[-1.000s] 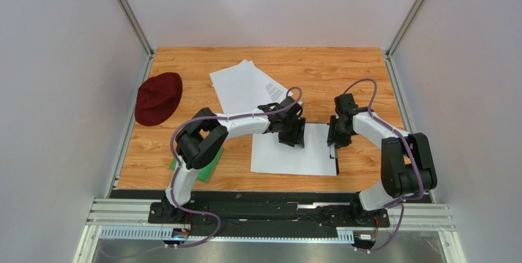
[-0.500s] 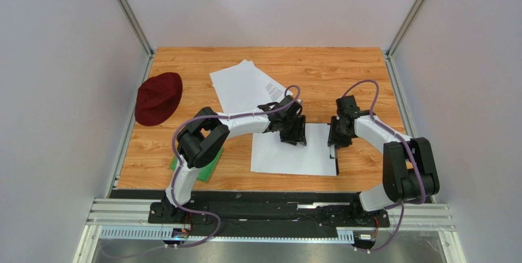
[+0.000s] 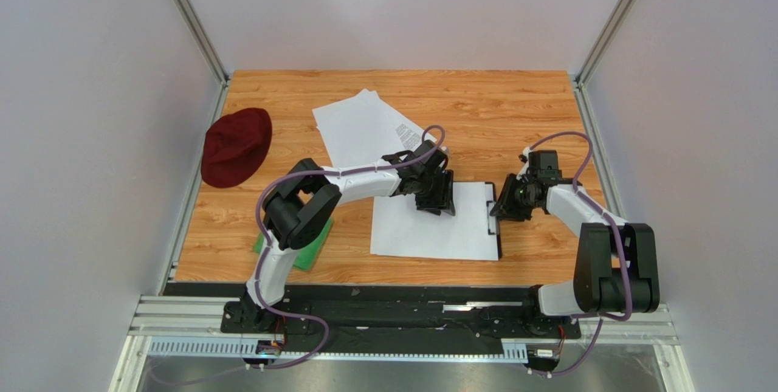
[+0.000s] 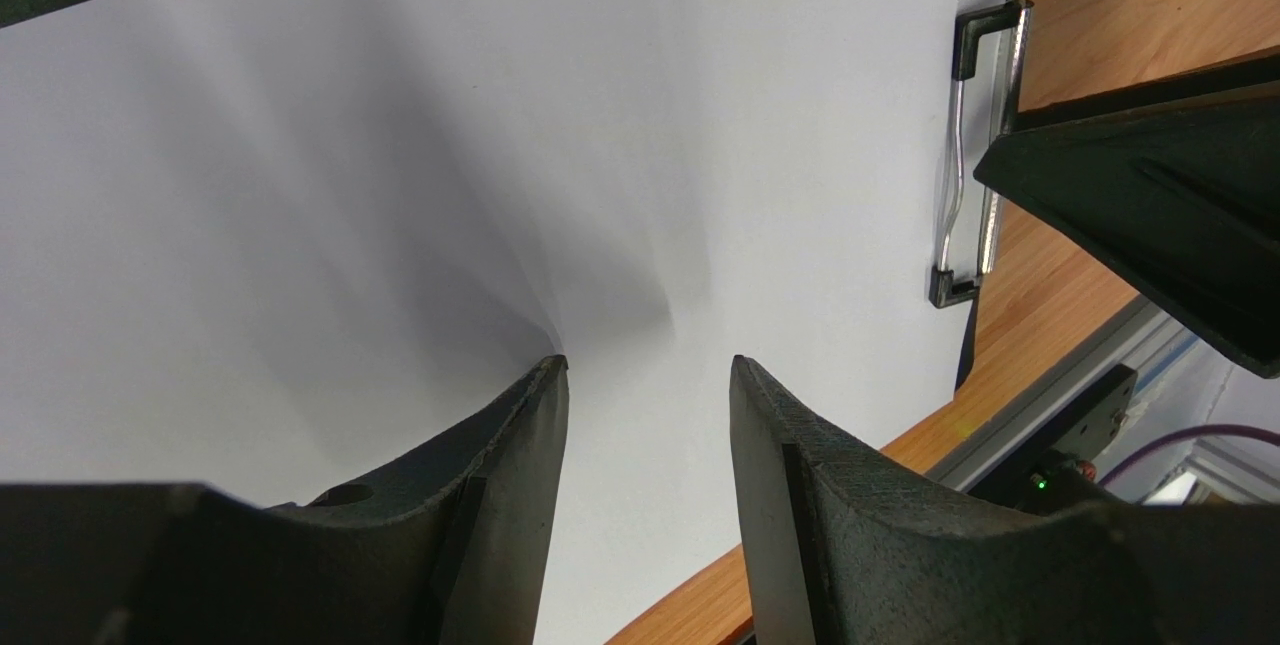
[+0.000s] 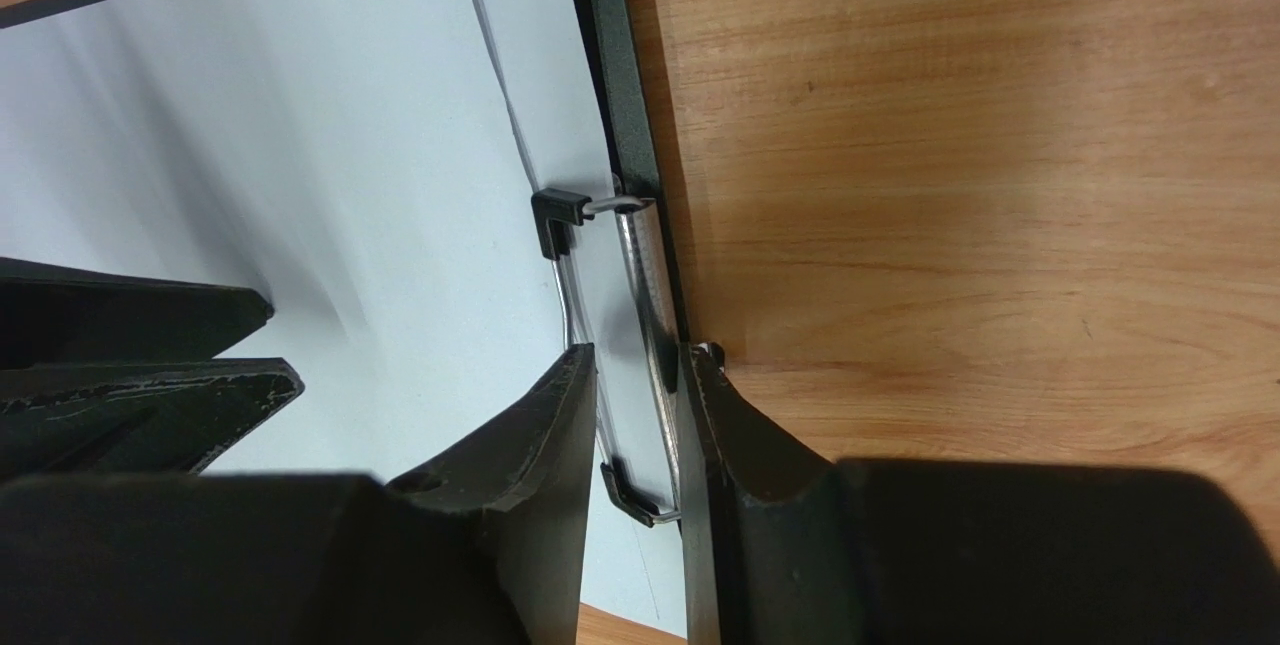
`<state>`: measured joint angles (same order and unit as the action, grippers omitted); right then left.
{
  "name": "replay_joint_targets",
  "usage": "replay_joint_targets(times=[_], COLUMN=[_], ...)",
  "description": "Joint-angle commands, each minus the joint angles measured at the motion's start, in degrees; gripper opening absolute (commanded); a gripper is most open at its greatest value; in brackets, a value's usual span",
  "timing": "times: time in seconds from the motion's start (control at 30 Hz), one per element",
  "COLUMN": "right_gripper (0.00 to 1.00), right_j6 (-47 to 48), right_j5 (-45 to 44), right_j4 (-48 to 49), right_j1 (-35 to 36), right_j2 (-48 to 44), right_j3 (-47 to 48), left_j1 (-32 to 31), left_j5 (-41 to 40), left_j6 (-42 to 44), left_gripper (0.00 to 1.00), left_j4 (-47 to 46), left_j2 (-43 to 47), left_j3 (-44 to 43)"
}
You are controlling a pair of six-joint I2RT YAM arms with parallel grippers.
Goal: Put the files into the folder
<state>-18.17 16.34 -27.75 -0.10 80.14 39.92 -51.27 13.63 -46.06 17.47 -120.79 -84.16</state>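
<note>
The left gripper [image 4: 639, 368] has its fingers a little apart with nothing between them. Its tips press down on the sheet [image 4: 451, 150], which puckers faintly there. The right gripper [image 5: 631, 360] straddles the wire clip [image 5: 594, 203] at the right edge of the folder [image 5: 609, 75]. Its jaws are nearly together, but I cannot tell whether they bite the wire.

The sheet lies on the folder, and its edge seems to reach under the clip. More files [image 3: 361, 128] lie close by, at the back of the table [image 3: 530, 109].

The paper is probably light, limp and slick on the plastic. It is better pressed flat and slid than pinched. The clip looks stiff and springy and should be taken by its wire. The thin folder may skate if pushed.

Since a second ago, the right arm has swung outward and now meets the clip from the side. The sheet has crept slightly left, baring the folder's edge. The left gripper has not moved.
</note>
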Motion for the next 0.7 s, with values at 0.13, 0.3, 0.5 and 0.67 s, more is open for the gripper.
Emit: replay_joint_targets(times=[0.13, 0.3, 0.5, 0.67], right_gripper=[0.00, 0.34, 0.42, 0.49], right_j6=[-0.2, 0.3, 0.1, 0.2], right_j5=[8.6, -2.4, -11.9, -19.7], right_j4=[4.6, -1.1, -7.0, -9.5], right_j1=[0.6, 3.1, 8.9, 13.2], right_j2=[-1.7, -1.8, -0.6, 2.8], right_j3=[-0.5, 2.3, 6.5, 9.0], left_j1=[-0.2, -0.2, -0.2, -0.2], left_j5=[-1.3, -1.1, 0.8, 0.4], left_j6=[1.3, 1.4, 1.4, 1.6], left_gripper=[0.54, 0.54, 0.56, 0.61], left_j4=[2.1, 1.7, 1.6, 2.0], left_j2=[-3.6, -2.6, 1.5, 6.7], left_j3=[-0.2, 0.7, 1.2, 1.9])
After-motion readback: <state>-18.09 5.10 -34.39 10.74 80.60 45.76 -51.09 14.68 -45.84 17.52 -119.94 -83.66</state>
